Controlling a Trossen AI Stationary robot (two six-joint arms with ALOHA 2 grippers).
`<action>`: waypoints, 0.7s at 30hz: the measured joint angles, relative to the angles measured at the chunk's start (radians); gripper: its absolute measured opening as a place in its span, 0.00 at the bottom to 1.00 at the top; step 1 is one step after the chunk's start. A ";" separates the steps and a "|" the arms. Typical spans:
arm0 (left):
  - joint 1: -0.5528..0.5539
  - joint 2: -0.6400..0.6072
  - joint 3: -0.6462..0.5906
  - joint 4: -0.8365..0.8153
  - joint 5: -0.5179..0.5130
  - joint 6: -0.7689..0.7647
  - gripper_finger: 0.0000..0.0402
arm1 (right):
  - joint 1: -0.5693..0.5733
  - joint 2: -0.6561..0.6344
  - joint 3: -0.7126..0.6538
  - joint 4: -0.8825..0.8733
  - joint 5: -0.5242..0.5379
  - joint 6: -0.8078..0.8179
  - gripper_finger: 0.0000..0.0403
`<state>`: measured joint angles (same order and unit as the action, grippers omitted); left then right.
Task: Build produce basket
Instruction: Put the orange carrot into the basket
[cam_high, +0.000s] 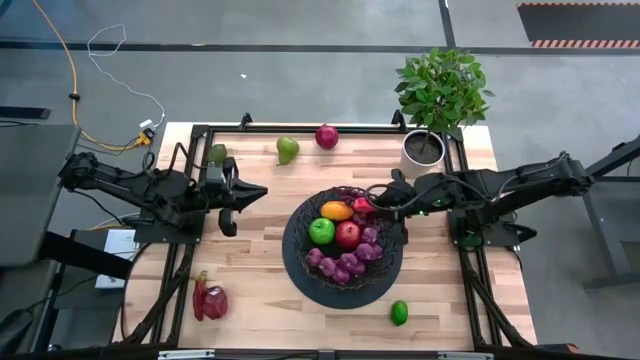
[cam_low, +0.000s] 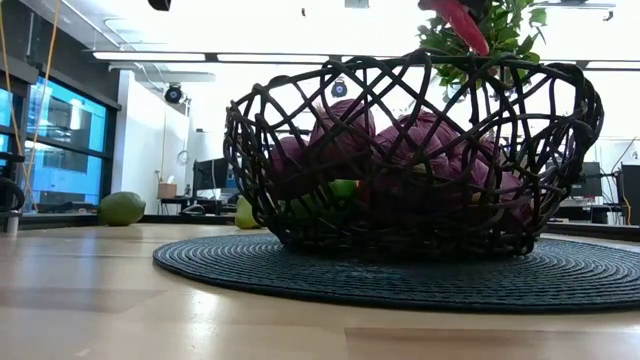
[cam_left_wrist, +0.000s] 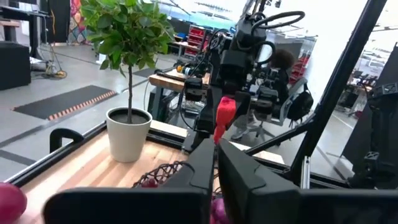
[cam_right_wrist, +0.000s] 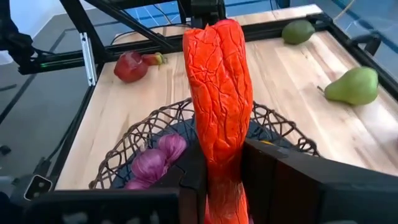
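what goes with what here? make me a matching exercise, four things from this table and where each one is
Things:
1. red pepper
2. lime
3. green pear
4. green apple

Places:
a. on the bare table, near edge, right of the basket
b. inside the basket, beside a red apple
c. held in the right gripper above the basket
d. on the table at the far edge, next to a red onion

Pairs: 1-c, 2-a, 3-d, 4-b
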<state>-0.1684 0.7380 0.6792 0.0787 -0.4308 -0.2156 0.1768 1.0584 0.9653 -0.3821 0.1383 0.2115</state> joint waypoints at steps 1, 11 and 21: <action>0.000 0.000 0.000 0.000 0.000 0.003 0.02 | 0.000 0.000 0.000 0.003 0.000 -0.009 0.13; 0.101 -0.058 0.000 -0.174 0.021 0.044 0.00 | 0.000 0.002 0.001 0.003 -0.015 -0.036 0.13; 0.373 -0.330 -0.303 -0.067 0.299 -0.101 0.00 | 0.000 0.002 0.002 0.005 -0.041 -0.152 0.13</action>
<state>0.2045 0.4080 0.3758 0.0121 -0.1315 -0.3163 0.1768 1.0603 0.9672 -0.3769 0.0976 0.0592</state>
